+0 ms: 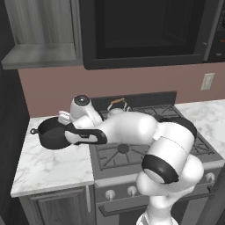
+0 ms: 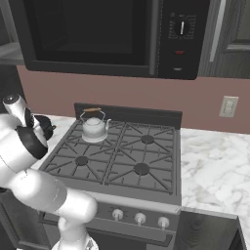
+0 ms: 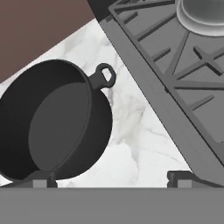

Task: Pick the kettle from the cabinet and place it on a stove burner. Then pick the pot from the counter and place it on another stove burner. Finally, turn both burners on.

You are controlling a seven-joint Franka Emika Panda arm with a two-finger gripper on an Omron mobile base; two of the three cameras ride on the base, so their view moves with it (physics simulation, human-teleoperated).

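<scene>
Above the counter (image 3: 131, 144), the wide-open claw (image 3: 111, 177) hovers between the pot (image 3: 52, 120) rim and stove (image 3: 175, 87) edge.

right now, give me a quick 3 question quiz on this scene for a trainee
1. True or false: the kettle sits on a rear burner of the stove.
2. Where is the pot? A) on a burner B) on the counter left of the stove C) in the cabinet
3. Fill in: the gripper above the pot is ____ (open/shut).

Key: 1 true; 2 B; 3 open
</scene>
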